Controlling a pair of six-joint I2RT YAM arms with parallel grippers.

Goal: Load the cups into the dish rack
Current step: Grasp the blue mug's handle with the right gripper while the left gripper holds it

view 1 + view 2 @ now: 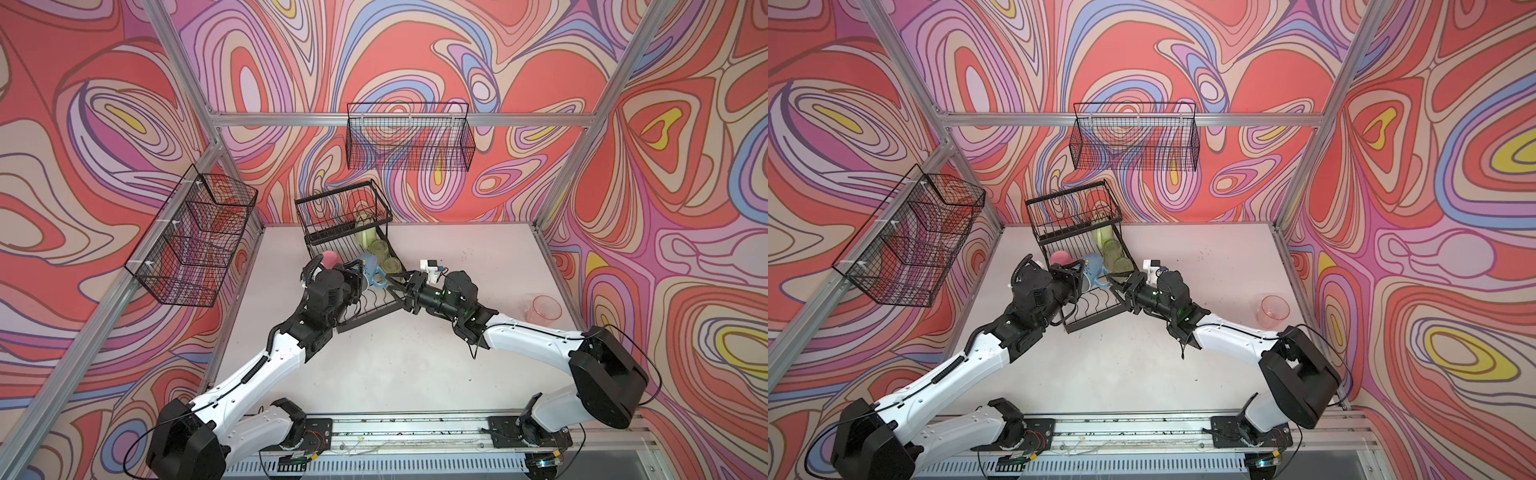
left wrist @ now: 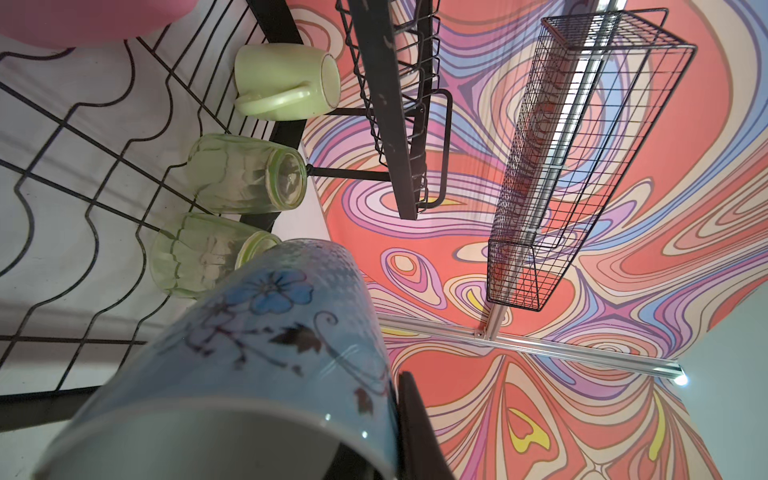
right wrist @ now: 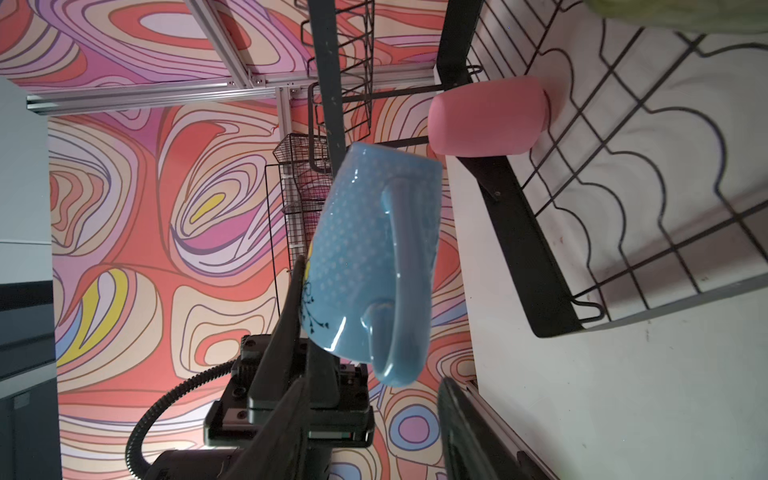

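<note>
Right wrist view shows the mug [image 3: 365, 249], pinched at the rim by my left pincer [image 3: 305, 282], with its handle facing my spread, empty right pincer [image 3: 370, 392].

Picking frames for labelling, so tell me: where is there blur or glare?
Left wrist view: the blue mug is soft up close, the yellow-green mug sharp. Right wrist view: small glare spots on the blue mug's glaze. Both top views: evenly lit.
</note>
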